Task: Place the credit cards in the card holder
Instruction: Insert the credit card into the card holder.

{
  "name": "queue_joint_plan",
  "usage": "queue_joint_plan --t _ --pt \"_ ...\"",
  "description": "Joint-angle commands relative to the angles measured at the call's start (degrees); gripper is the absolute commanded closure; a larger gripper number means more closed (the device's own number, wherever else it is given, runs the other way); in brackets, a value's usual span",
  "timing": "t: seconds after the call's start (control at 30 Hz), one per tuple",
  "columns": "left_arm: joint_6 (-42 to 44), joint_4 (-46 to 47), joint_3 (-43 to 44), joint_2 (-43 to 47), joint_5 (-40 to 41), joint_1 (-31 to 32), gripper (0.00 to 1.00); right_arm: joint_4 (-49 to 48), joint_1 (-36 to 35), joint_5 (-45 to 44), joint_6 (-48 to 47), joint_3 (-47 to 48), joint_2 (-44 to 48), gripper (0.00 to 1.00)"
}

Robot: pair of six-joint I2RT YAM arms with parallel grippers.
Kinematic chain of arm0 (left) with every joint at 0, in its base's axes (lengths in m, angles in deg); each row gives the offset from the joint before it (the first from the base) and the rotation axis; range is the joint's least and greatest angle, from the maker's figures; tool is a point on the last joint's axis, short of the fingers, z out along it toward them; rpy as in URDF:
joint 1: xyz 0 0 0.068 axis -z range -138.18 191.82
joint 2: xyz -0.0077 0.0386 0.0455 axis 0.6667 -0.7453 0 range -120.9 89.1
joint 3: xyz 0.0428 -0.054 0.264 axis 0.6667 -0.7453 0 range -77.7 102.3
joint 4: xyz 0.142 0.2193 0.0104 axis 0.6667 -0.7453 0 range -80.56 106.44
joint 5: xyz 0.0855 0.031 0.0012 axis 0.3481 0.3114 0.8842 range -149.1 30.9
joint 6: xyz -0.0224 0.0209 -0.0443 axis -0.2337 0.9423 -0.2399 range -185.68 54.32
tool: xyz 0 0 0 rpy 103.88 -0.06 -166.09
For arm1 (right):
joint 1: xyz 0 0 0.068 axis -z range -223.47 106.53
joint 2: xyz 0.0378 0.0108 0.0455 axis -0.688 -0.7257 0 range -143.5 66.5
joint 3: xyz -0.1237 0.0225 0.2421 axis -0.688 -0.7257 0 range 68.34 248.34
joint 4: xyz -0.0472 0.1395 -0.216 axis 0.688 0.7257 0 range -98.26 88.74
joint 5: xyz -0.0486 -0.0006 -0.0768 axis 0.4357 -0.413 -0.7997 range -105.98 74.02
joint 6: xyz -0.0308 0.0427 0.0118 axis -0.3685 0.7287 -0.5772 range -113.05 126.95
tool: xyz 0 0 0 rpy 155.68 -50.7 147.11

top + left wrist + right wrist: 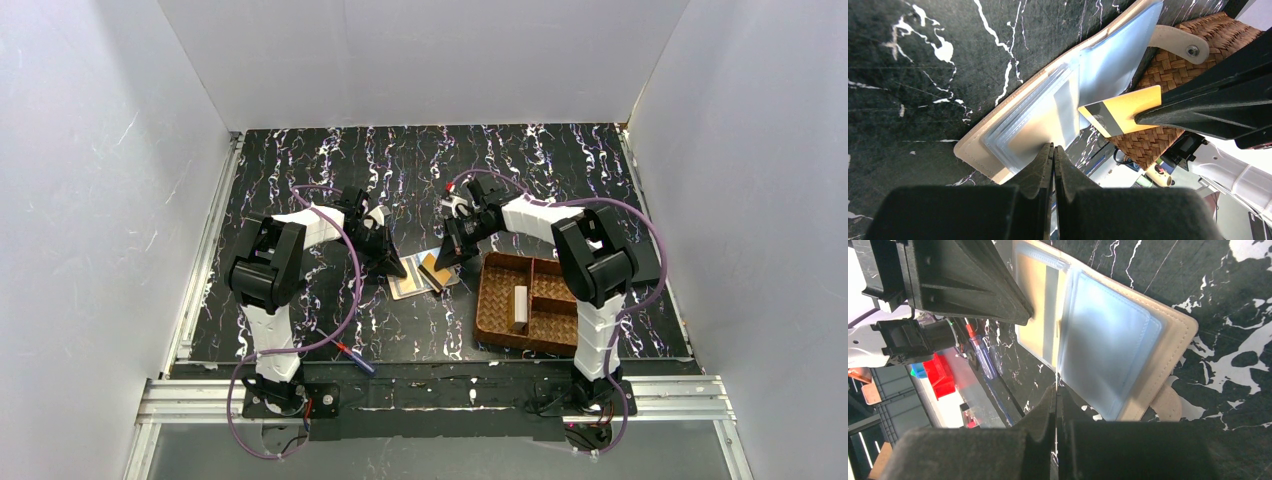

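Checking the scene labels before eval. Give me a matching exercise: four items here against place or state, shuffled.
1 card
2 holder
3 screwdriver
4 basket

a open, left tool tip on it
b by base of left arm
c pinched in right tool
d has a white block in it

Pairs: 1-c, 2-a, 3-b, 4-d

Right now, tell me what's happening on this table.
The holder lies open on the table. The left fingers, shut, press their tips on its edge, apparently pinning it. The right fingers, shut on a yellow card, hold its corner at the clear sleeves, not yet inside.
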Motion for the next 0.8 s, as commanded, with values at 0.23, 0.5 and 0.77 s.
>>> queue_joint_plan --t 0.23,0.5,0.77 --pt "2.2 -2.0 -1.5 -1.7 5.1 0.0 1.0 -1.2 -1.1 1.8 -0.4 0.3 -2.0 0.99" --pt "2.2 -2.0 -1.6 -1.7 4.8 0.0 1.0 -4.1 -1.1 1.5 1.4 1.0 -3.5 0.99" --pt "2.3 -1.9 -1.7 -1.6 4.1 0.1 1.0 -11.9 -1.2 0.5 5.9 0.3 -4.7 0.99"
